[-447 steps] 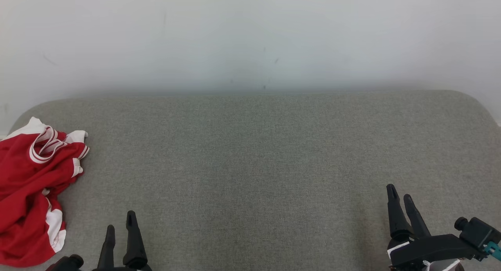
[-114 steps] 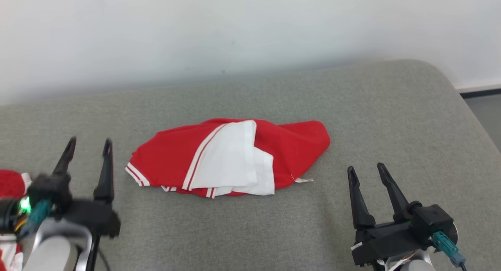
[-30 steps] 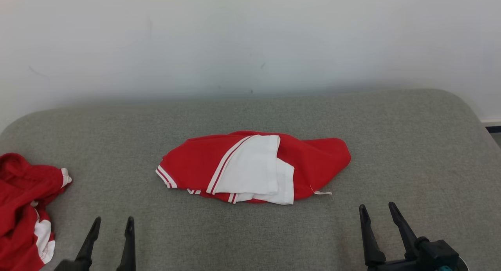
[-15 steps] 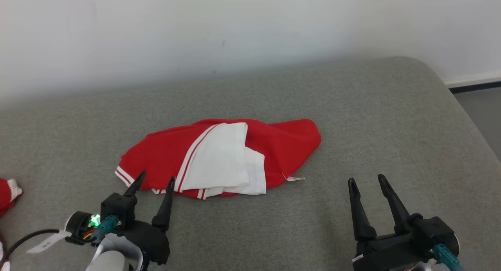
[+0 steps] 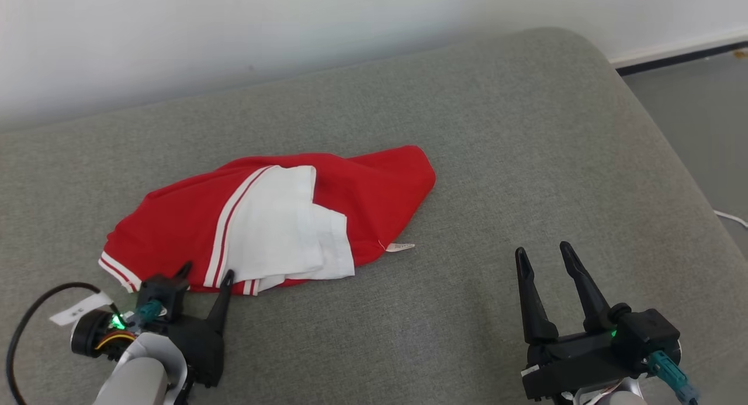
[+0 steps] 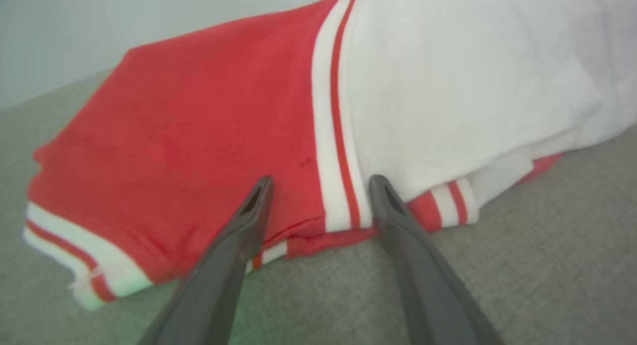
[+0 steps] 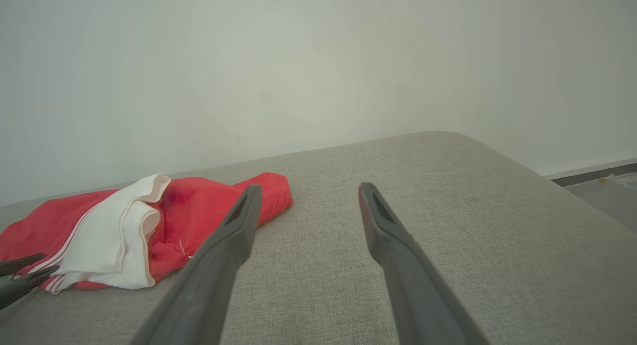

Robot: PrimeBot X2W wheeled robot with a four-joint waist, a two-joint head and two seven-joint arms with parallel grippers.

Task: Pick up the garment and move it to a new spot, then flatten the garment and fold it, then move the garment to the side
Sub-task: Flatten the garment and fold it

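Note:
The garment (image 5: 374, 194) is a red and white piece lying folded over on the grey cushion (image 5: 467, 130), its white panel (image 5: 274, 229) on top. My left gripper (image 5: 207, 272) stands open at the garment's near left hem. In the left wrist view the garment (image 6: 199, 116) is close up and the left gripper (image 6: 322, 179) has its tips over the near edge, either side of the white-and-red stripe (image 6: 338, 136). My right gripper (image 5: 543, 250) is open over bare cushion to the right, apart from the cloth. In the right wrist view, the right gripper (image 7: 309, 187) points past the garment (image 7: 199, 210).
The cushion's rounded right edge (image 5: 654, 130) drops to a grey floor (image 5: 701, 101) with a white cable (image 5: 730, 218). A pale wall (image 5: 234, 31) runs behind the cushion. A small white tag (image 5: 400, 247) sticks out of the garment's near right side.
The head camera has swung right and down, so the scene shifted left. My left gripper has come down to the garment's near hem. Both grippers stayed open.

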